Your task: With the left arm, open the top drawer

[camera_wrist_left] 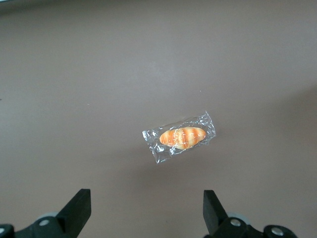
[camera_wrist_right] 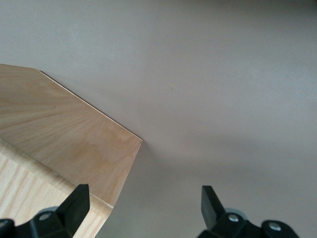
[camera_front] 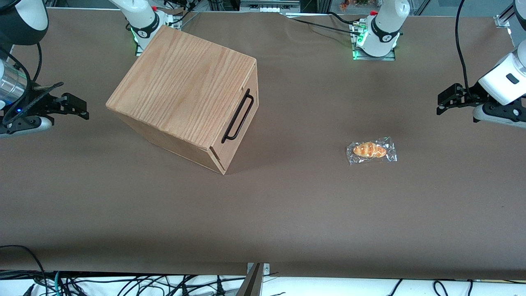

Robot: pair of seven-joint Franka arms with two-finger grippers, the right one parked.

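Nothing of the task is done yet: the top drawer sits flush in the oak-grained box toward the parked arm's end of the table, its thin black bar handle untouched. A wrapped bread roll lies between. The left arm's gripper hovers well apart from the box, fingers spread and empty, so reach, grasp and pull all remain.

End effector to drawer handle: open table between (wrapped bun lies nearer camera).
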